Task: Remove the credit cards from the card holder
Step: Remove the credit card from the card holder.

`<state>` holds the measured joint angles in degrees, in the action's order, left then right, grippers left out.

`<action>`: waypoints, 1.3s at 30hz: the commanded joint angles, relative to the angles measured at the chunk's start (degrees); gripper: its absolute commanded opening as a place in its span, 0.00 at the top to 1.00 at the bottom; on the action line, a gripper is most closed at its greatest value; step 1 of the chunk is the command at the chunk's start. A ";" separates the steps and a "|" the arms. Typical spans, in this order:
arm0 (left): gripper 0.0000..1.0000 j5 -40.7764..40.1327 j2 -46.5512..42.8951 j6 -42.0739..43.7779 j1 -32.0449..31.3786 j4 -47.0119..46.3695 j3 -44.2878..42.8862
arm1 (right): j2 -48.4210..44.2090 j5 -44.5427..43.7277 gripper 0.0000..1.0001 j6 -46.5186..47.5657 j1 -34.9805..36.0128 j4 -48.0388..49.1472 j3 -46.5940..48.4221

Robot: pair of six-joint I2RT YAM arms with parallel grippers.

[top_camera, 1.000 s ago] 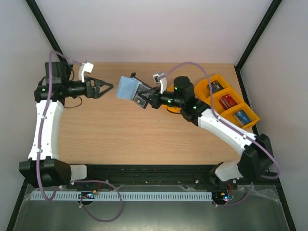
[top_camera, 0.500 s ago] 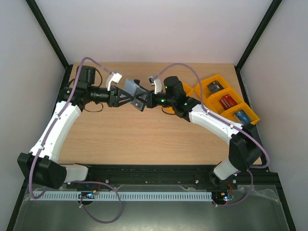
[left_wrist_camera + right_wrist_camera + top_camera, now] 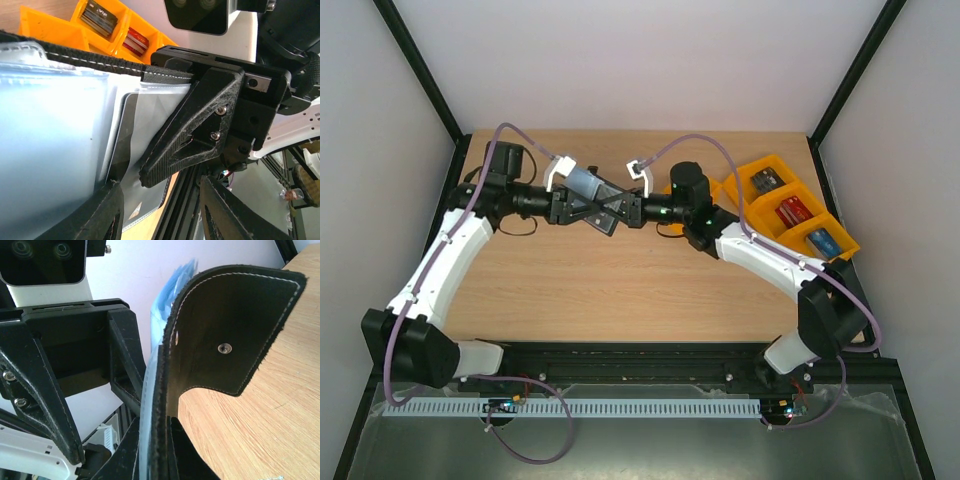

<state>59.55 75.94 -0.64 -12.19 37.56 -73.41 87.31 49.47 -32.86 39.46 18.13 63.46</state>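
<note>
Two claws are meeting in the air above the far middle of the desk (image 3: 620, 290). Right claw (image 3: 610, 208) is clamping the black card holder (image 3: 604, 222), whose tab (image 3: 235, 315) is standing free. Left claw (image 3: 585, 207) is facing it, fingers (image 3: 102, 215) apart around the pale blue pockets (image 3: 50, 150); whether they are pinching cannot be told. Orange trays (image 3: 790, 210) are sitting at far right.
</note>
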 commanded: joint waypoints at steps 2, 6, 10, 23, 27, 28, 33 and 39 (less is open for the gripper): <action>0.55 -1.12 -0.62 1.25 1.05 -0.50 -0.49 | -4.38 8.15 0.99 0.34 0.92 8.05 0.64; 0.56 -2.88 -0.62 1.40 1.39 -0.25 0.06 | -4.77 8.59 0.98 0.05 0.90 8.95 0.74; 0.56 -4.09 -0.44 2.33 0.87 0.40 0.87 | -4.38 9.60 0.98 -1.36 0.95 11.60 0.52; 0.74 12.61 -2.70 16.06 -1.98 11.27 -2.35 | -3.15 6.84 0.98 -4.89 0.97 16.78 -0.28; 0.97 11.88 -3.28 15.94 -2.16 11.50 -2.45 | -3.64 6.98 0.98 -4.53 0.94 16.76 -0.87; 0.98 11.58 -3.46 16.12 -2.21 11.48 -2.51 | -3.87 7.14 0.96 -4.50 0.95 16.71 -1.12; 0.98 10.14 -3.70 15.97 -1.76 10.94 -4.01 | -5.58 6.54 0.68 -3.84 0.43 14.45 -2.35; 0.98 10.06 -4.04 16.46 0.33 11.62 -5.62 | -8.77 5.00 0.39 -3.84 -0.60 14.38 -6.57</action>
<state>67.90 73.19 14.00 -12.93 48.16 -76.60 81.60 55.94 -37.12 39.35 29.93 59.31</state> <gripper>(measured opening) 0.028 0.568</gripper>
